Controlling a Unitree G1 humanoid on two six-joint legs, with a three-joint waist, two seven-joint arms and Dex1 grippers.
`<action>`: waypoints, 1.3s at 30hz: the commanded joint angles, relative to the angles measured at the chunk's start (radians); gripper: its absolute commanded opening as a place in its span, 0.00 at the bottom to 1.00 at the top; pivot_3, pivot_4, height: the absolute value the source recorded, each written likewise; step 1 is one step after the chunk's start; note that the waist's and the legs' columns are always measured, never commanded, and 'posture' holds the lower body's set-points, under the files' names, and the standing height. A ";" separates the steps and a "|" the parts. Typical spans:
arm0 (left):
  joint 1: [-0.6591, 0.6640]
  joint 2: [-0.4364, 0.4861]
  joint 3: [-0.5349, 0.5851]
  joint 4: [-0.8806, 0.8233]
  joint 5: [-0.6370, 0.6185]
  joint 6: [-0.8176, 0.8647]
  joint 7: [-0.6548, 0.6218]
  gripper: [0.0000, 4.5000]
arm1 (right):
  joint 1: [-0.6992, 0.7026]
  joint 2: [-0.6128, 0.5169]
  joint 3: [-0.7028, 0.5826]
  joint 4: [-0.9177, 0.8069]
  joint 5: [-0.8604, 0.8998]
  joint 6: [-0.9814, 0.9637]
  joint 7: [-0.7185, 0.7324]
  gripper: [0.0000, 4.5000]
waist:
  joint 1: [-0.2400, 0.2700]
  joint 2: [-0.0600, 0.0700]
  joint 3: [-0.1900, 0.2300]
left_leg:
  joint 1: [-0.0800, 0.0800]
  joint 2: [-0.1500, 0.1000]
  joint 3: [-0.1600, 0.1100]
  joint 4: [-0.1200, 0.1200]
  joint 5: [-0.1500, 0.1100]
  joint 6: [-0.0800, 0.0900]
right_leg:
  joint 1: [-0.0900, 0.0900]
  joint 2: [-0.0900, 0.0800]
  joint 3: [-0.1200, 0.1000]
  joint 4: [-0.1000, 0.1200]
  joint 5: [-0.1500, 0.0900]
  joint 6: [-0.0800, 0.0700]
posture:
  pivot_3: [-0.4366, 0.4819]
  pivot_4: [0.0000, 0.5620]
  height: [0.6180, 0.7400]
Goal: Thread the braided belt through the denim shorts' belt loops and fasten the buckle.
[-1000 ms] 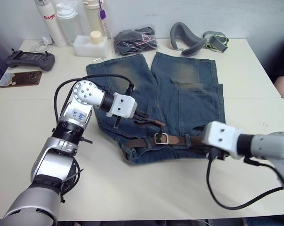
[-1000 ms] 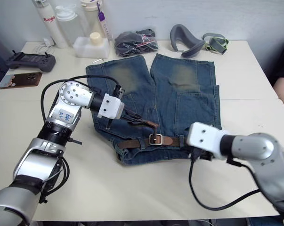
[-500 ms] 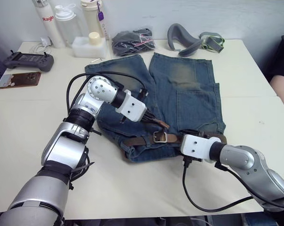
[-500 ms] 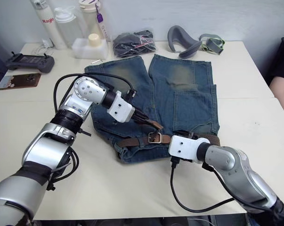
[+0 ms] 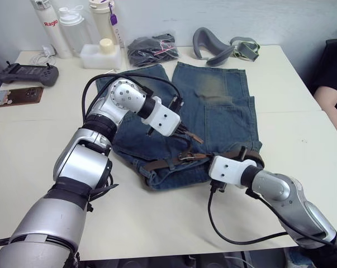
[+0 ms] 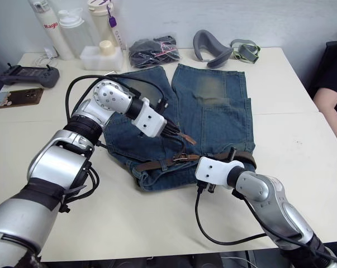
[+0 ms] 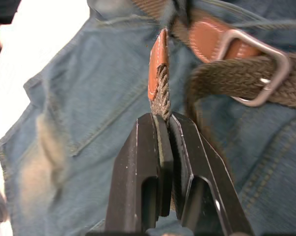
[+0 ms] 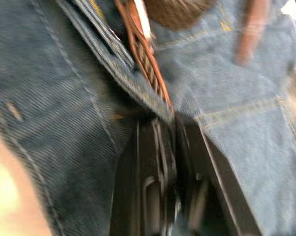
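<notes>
Left gripper (image 7: pixel 162 120), mine, clamped on the braided belt (image 7: pixel 160 91) tip just beside its buckle (image 7: pixel 258 64); my right gripper (image 8: pixel 170 125) pinches the denim shorts (image 5: pixel 224 106) waistband nearby.

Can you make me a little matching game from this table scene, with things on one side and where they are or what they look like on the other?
Things:
1. braided belt
2. denim shorts
3. grey curved strap
4. silver buckle

Descriptions:
A. lies at the table's far edge, beyond the shorts
B. its tan-tipped end is pinched in the left gripper
C. spread flat, blue with faded yellowish patches on the legs
D. a metal frame with the woven strap running through it

Pairs: 1-B, 2-C, 3-A, 4-D
</notes>
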 commanded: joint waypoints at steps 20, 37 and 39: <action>-0.041 0.008 0.033 0.028 0.002 0.048 -0.084 0.00 | -0.075 0.172 -0.093 -0.020 -0.013 0.182 -0.129 0.01 | -0.001 0.000 0.000 | -0.002 -0.001 -0.001 0.008 -0.001 0.002 | -0.001 0.000 0.002 0.013 0.000 0.000 | 0.48 0.27 1.00; -0.019 0.011 0.054 0.013 -0.014 0.092 -0.114 0.00 | -0.005 -0.027 -0.053 0.028 -0.098 -0.173 -0.036 0.64 | -0.007 0.000 0.000 | 0.001 -0.001 0.003 0.010 -0.001 0.002 | -0.001 0.000 0.007 0.013 0.000 0.000 | 0.48 0.27 1.00; -0.019 0.012 0.054 0.012 -0.013 0.094 -0.114 0.00 | -0.018 -0.018 -0.039 0.044 -0.108 -0.188 -0.025 0.64 | -0.005 0.000 0.000 | 0.001 -0.001 0.003 0.010 -0.001 0.002 | -0.001 0.000 0.007 0.014 0.000 0.000 | 0.48 0.27 1.00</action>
